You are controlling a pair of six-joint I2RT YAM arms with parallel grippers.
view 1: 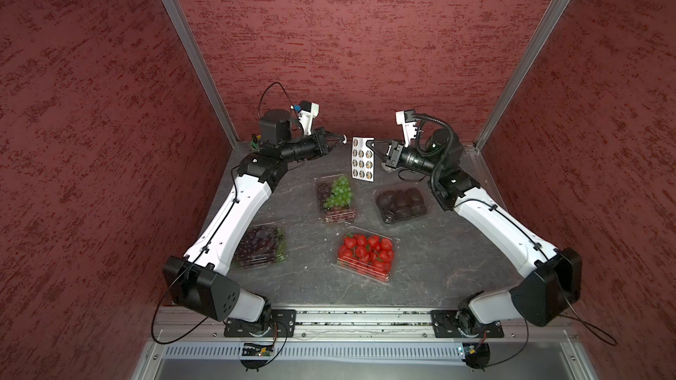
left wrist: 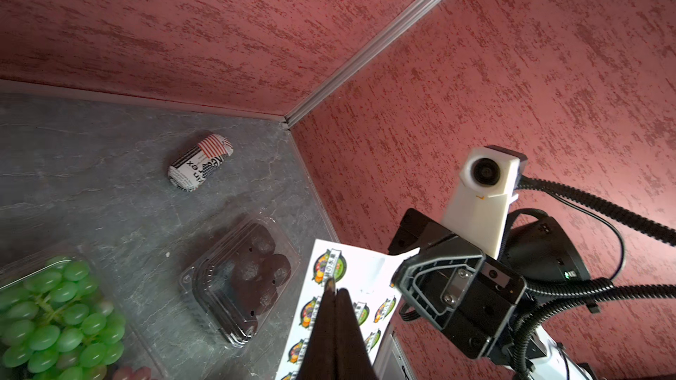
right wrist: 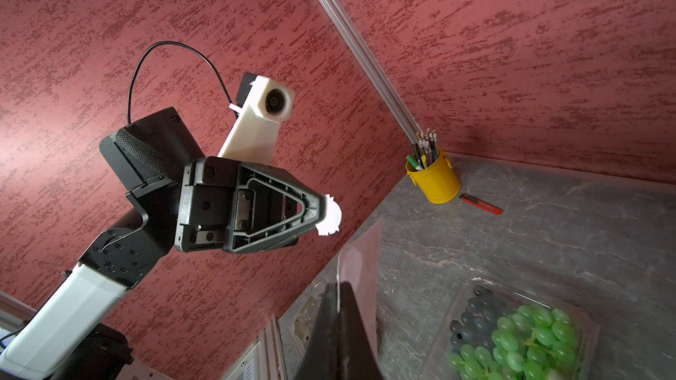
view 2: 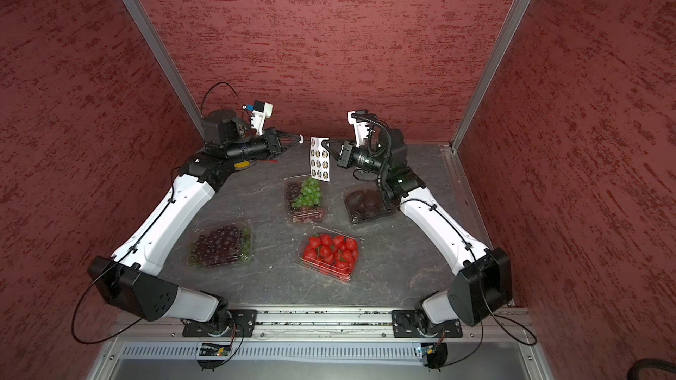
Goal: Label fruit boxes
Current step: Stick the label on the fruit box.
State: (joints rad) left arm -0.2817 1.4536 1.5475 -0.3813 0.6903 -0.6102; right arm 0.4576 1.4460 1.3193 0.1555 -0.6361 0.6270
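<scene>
You are looking down into a booth with 3 red, rough-plastered walls joined by 2 aluminium corner posts. Its base is a dark grey, stone-patterned surface, and a metal rail along the near edge carries both arm bases.

4 clear fruit boxes lie on the surface, each apart from the others. The strawberry box sits nearest the rail, about in the middle. The dark grape box lies to its left (the left forearm covers part of it in a top view). The green-and-purple grape box is behind the strawberries, and the dark round fruit box is to the right of that, close to the right arm.

Both arms reach toward the back wall and face each other above the surface. The left gripper is pinched closed on 1 small round sticker, whose white back shows in the right wrist view. The right gripper is clamped on the top corner of a white sticker sheet, which hangs down in the air with its lower edge just behind the green-and-purple grape box. The 2 grippers are near each other but not touching.

In the back left corner stands a yellow pencil cup, with a red utility knife lying just beside it. Toward the back right, a small printed cylinder lies on its side.
</scene>
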